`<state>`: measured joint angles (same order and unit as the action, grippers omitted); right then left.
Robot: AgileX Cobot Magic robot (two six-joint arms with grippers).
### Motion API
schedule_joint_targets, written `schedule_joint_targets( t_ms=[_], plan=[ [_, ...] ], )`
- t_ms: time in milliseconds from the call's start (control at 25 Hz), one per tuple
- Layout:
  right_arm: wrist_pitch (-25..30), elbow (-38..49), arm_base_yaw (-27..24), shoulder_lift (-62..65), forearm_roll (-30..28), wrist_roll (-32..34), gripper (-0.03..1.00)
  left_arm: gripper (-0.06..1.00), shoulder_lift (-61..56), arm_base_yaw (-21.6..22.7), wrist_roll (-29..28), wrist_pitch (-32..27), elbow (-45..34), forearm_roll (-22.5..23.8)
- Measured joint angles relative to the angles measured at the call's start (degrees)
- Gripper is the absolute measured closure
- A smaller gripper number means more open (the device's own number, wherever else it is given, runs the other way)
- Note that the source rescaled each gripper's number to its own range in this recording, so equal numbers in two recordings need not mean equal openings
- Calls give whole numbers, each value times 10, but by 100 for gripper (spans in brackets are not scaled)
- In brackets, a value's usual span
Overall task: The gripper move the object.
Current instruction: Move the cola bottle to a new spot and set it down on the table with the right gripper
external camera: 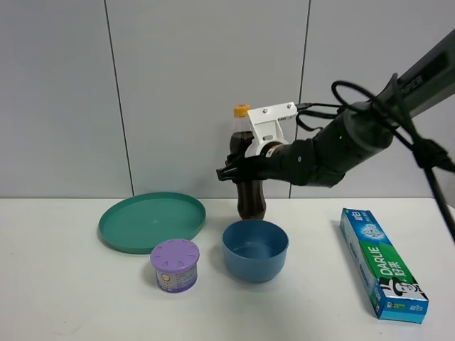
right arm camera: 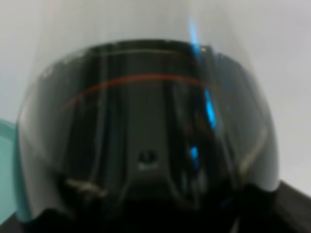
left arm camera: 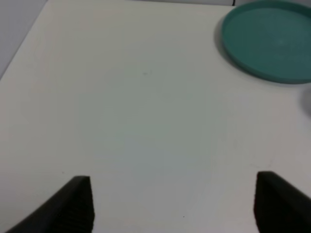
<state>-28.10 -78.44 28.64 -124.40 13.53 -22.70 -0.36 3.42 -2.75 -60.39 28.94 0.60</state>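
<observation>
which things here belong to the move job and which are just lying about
Job: right tool, shut on the cola bottle.
Lying about: green plate, purple-lidded jar, blue bowl, toothpaste box.

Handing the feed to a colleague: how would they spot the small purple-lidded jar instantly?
Start at the white table and find the round teal plastic plate on its left half. In front of it, left of the blue plastic bowl, stands the small round jar. It alone has a dimpled purple lid.
</observation>
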Motion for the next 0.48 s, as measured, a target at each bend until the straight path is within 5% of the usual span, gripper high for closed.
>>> schedule_joint_targets(
  t_ms=[160, 480],
  plan=[
    [55, 0, 19, 73, 0, -1, 97, -6, 0, 0, 0, 0, 0, 0],
    [75, -26, 112, 160, -9, 17, 97, -6, 0, 0, 0, 0, 0, 0]
  ],
)
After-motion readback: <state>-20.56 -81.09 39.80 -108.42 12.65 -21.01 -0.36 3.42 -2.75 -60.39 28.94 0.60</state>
